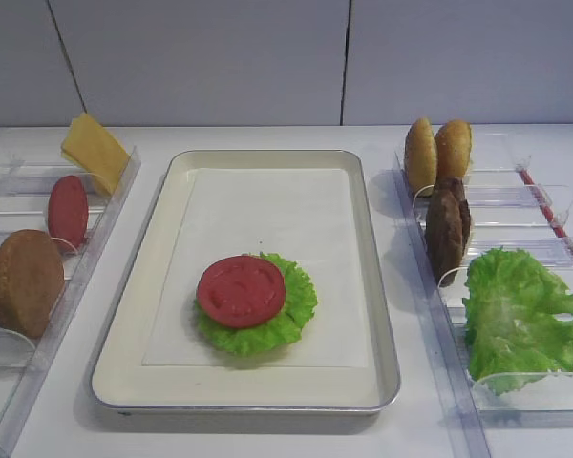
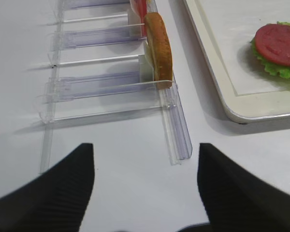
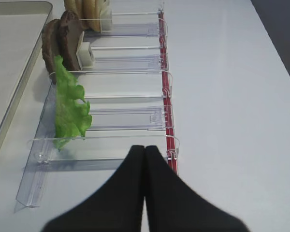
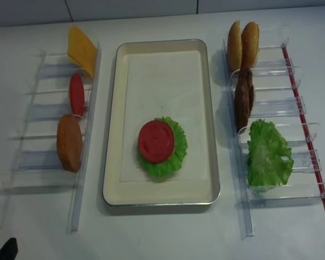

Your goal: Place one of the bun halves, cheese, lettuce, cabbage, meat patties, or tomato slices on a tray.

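Both arms cut from the high views; left pincer [image 2: 145, 186] spread wide, right pincer [image 3: 145, 193] pressed together, empty, over white bench [image 1: 267, 434] before grey wall panels [image 1: 201, 57].

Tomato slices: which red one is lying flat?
The tomato slice on the lettuce leaf in the tray; the other slice stands upright in the left rack.

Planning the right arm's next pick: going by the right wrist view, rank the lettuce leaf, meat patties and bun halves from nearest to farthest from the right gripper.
1. Ruffled green lettuce leaf, nearest rack slot, left.
2. Dark brown rough meat patties, next slot back.
3. Golden domed bun halves, farthest, top edge.
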